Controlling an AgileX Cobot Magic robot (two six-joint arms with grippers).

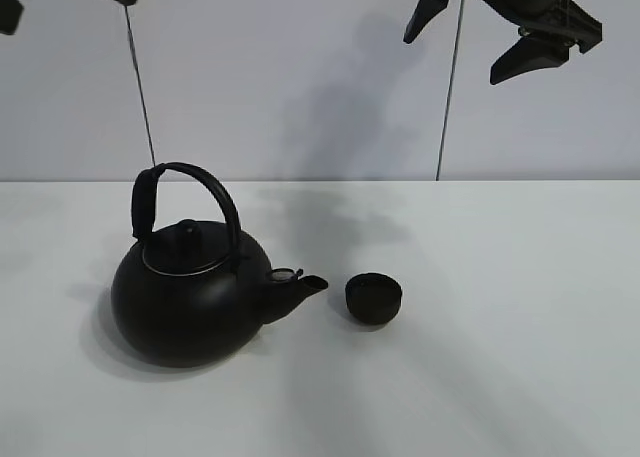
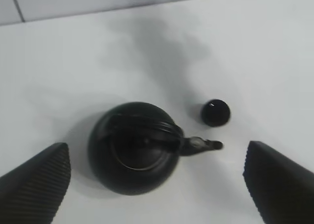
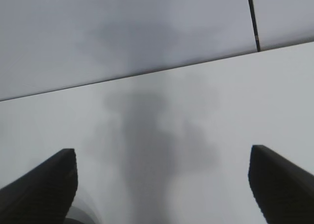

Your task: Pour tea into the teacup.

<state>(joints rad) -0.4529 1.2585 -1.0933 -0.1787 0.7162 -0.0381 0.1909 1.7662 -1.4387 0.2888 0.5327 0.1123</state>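
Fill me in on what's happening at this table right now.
Nothing is being handled. A black kettle stands upright on the white table, its spout pointing at a small black teacup just beside it, not touching. No tea is flowing. The left gripper hangs open above the kettle; the right gripper is raised high, open and empty.

White table [image 1: 520, 377] bears a black kettle [image 1: 190, 302] beside the teacup [image 1: 374, 299]

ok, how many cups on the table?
1. The cup stands just off the tip of the kettle's spout, apart from it. Nothing suggests another is hidden.
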